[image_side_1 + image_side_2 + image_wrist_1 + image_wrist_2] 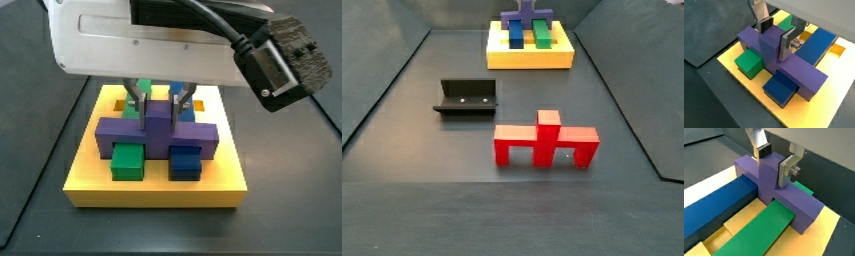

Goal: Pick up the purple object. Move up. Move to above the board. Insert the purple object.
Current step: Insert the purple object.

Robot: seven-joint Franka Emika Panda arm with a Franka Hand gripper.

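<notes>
Currently, the gripper (775, 159) is seen above the board (155, 190), its fingers (786, 170) clamped on the upright stub of the purple object (784, 62), which is set across the green bar (761, 233) and blue bar (714, 208). If released unseated, the purple object could be left tilted. No writing or labels can be read.

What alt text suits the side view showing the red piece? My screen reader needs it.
At the far end, the purple object sits across the green bar and blue bar on the yellow board. Nearer stand the fixture and a red piece.
</notes>
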